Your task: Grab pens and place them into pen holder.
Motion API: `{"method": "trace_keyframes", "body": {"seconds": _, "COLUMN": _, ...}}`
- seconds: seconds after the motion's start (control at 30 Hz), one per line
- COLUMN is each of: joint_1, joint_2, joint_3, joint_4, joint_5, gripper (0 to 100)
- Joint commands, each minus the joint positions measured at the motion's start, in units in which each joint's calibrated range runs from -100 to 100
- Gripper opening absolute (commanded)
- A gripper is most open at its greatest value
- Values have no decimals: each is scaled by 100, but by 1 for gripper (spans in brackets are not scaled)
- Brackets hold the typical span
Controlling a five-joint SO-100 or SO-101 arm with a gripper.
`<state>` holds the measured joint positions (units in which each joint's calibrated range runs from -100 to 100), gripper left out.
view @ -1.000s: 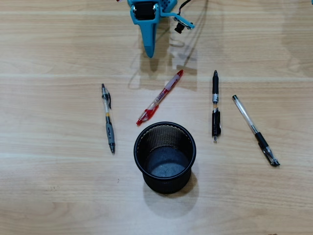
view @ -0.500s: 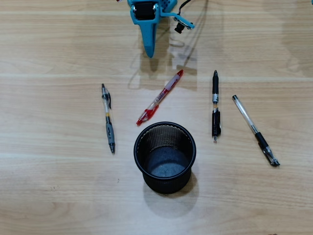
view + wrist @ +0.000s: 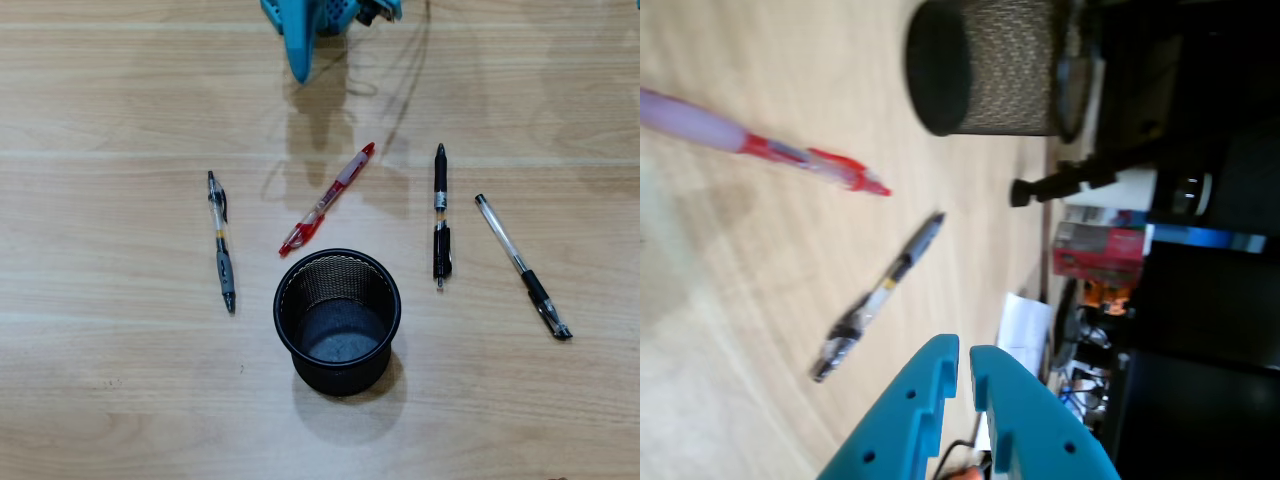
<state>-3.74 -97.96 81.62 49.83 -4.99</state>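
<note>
Teal plastic tool (image 3: pixel 963 352), tapered fingers, small holes, black cable.

Seen from above, my gripper (image 3: pixel 302 68) hangs at the top centre, with bare table (image 3: pixel 120 100) just below it. In the middle of the frame the pen holder (image 3: pixel 338 320) is the only tall obstacle. The red pen (image 3: pixel 328 198) lies just above its rim, near it. The grey pen (image 3: pixel 221 242) lies left of the holder, with open wood around it. The black pen (image 3: pixel 440 215) and the clear pen (image 3: pixel 522 266) lie near each other at right.
</note>
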Motion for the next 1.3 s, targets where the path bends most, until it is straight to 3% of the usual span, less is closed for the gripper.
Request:
{"method": "trace_keyframes", "body": {"seconds": 0.0, "joint_1": 52, "joint_2": -36, "joint_3": -569, "joint_4": 15, "joint_5": -17, "gripper": 2}}
{"method": "trace_keyframes", "body": {"seconds": 0.17, "joint_1": 306, "joint_2": -27, "joint_3": -596, "joint_4": 24, "joint_5": -291, "gripper": 2}}
{"method": "trace_keyframes", "body": {"seconds": 0.5, "joint_1": 1214, "joint_2": -19, "joint_3": -893, "joint_4": 2150, "joint_5": -2735, "gripper": 2}}
{"method": "trace_keyframes", "body": {"seconds": 0.67, "joint_1": 1468, "joint_2": -27, "joint_3": -1182, "joint_4": 2753, "joint_5": -3649, "gripper": 2}}
{"method": "trace_keyframes", "body": {"seconds": 1.2, "joint_1": 1523, "joint_2": -36, "joint_3": -929, "joint_4": 2701, "joint_5": -3725, "gripper": 2}}
{"method": "trace_keyframes", "body": {"seconds": 1.27, "joint_1": 1523, "joint_2": 40, "joint_3": -966, "joint_4": 2667, "joint_5": -3939, "gripper": 2}}
